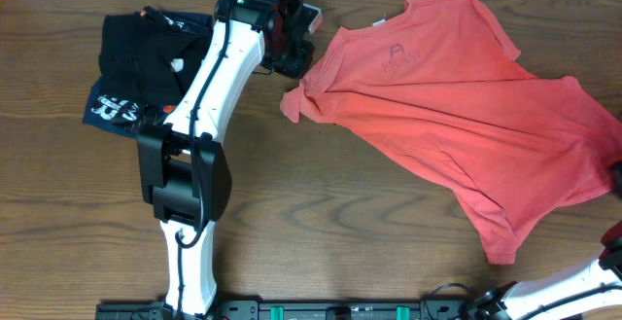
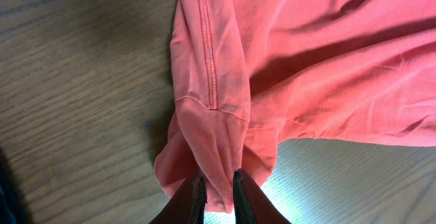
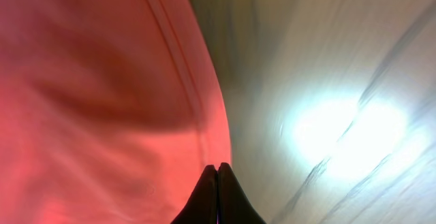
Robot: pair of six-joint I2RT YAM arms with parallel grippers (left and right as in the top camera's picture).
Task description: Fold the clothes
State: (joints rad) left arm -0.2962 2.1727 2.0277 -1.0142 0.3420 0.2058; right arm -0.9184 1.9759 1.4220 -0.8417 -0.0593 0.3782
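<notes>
Above T-shirt (image 1: 457, 106) sleeve edge, left hand (image 2: 216, 182)

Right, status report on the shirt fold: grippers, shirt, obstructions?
Left gripper part open above sleeve of coral T-shirt. Right gripper shut on its hem. Shirt spread, unfolded. Dark garments left, apart.

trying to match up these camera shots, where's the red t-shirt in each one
overhead: red t-shirt spread from the middle to the right edge of the table
left wrist: fills the upper right, sleeve below the left gripper
right wrist: fills the left side, hem reaching the right gripper
shared landmark: the wood-grain table beside it
</notes>
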